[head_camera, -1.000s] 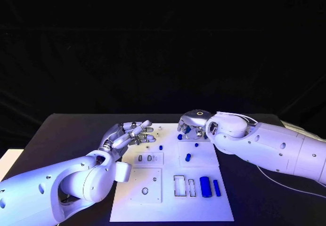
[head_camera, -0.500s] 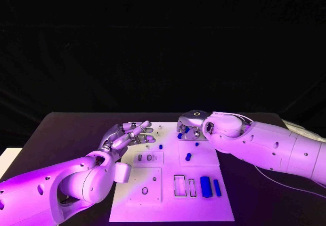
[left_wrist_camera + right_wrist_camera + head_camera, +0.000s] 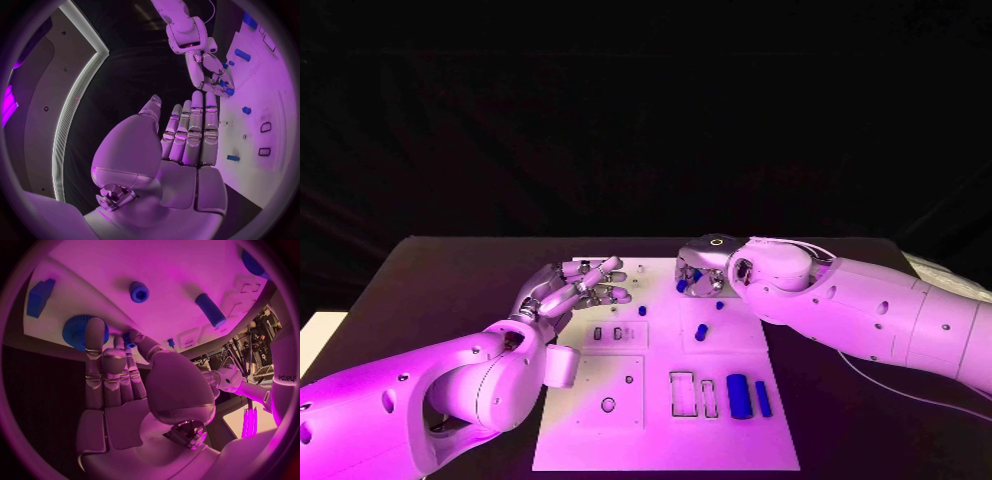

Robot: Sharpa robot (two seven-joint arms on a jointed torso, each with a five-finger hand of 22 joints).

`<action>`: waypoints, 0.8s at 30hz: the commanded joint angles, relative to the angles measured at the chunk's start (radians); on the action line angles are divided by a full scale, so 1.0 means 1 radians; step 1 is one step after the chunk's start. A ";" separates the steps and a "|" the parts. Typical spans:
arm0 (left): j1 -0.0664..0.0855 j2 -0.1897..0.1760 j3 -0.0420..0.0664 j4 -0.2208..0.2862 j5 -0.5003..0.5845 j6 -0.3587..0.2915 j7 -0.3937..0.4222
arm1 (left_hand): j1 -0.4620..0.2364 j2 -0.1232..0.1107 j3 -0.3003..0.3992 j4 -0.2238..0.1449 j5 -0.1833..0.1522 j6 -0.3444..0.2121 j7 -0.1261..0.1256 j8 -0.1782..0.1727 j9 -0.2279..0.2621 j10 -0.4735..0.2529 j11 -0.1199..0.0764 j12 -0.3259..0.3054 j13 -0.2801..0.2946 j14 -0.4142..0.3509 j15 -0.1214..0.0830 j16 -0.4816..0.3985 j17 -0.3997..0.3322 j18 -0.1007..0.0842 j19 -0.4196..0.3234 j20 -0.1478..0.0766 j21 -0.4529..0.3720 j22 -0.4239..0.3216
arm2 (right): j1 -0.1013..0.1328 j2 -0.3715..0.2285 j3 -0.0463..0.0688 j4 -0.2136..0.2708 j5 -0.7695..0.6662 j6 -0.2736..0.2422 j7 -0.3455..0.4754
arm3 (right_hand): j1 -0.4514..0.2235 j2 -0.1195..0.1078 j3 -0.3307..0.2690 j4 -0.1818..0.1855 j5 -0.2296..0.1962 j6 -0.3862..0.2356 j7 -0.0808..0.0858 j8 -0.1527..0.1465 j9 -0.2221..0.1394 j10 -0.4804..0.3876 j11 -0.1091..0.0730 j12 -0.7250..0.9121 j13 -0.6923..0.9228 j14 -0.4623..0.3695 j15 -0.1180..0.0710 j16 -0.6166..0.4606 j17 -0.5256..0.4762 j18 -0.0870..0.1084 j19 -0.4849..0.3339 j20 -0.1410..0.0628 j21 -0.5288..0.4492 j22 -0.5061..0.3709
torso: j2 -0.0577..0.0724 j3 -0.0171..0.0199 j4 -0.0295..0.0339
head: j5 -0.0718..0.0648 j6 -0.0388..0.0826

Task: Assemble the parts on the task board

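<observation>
**Hands at the far end of the board**

No writing can be read on the board or the parts; a few letters on the right arm's sleeve are seen in the right wrist view but cannot be made out in full.

The left hand is held above the left edge of the board, near its far left corner, palm turned sideways, fingers straight and lying side by side; nothing is held in it. In the left wrist view the same hand is seen with the thumb set apart from the fingers.

The right hand is lowered onto the far edge of the board. In the right wrist view its fingertips are laid against a ribbed blue disc at the board's edge, and a small blue part is pinched between thumb and finger.

Further blue parts are seen on the board: a short peg at mid-board and a thick cylinder toward the near right corner.
</observation>
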 commanded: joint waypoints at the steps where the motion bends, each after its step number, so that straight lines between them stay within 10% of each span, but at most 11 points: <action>1: 0.001 0.002 0.001 0.002 0.001 0.021 0.002 | 0.009 0.003 0.002 -0.007 0.005 0.006 0.001 -0.001 -0.001 0.009 0.000 -0.007 0.001 0.009 0.001 -0.002 0.002 0.020 0.007 -0.001 -0.003 -0.001 | -0.002 0.001 -0.001 0.000 0.003 -0.016 0.018 | -0.002 0.013 0.011 0.003 -0.005 0.015 -0.004 0.007 0.007 0.015 -0.003 0.005 0.002 0.040 -0.011 0.031 0.032 0.001 0.002 -0.001 0.028 0.032 | 0.003 -0.0005 0.0010 | -0.001 -0.001; 12: 0.001 0.001 0.001 -0.001 0.001 0.020 -0.002 | 0.014 0.005 0.005 -0.013 0.005 0.002 0.003 -0.008 -0.002 0.006 0.002 -0.014 -0.001 0.010 0.002 -0.005 0.007 0.020 0.011 -0.001 -0.007 -0.004 | -0.003 -0.006 -0.001 0.020 0.052 -0.197 0.019 | -0.005 0.015 0.039 0.031 -0.060 0.043 -0.009 0.010 0.015 0.047 -0.010 0.001 0.002 0.034 -0.015 0.089 0.083 -0.007 -0.001 -0.005 0.097 0.102 | 0.007 -0.0006 0.0021 | 0.000 0.003; 24: 0.001 -0.001 0.001 -0.003 0.001 0.023 -0.005 | 0.018 0.007 0.007 -0.018 0.005 0.002 0.004 -0.010 -0.002 0.007 0.002 -0.018 -0.001 0.011 0.002 -0.008 0.010 0.020 0.013 -0.001 -0.009 -0.005 | -0.003 0.038 0.001 -0.013 0.078 -0.250 -0.032 | -0.015 0.008 0.045 0.052 -0.076 0.046 -0.009 0.007 0.016 0.051 -0.011 -0.001 0.001 0.030 -0.014 0.104 0.094 -0.007 -0.008 -0.005 0.113 0.116 | 0.010 -0.0010 0.0013 | 0.008 0.012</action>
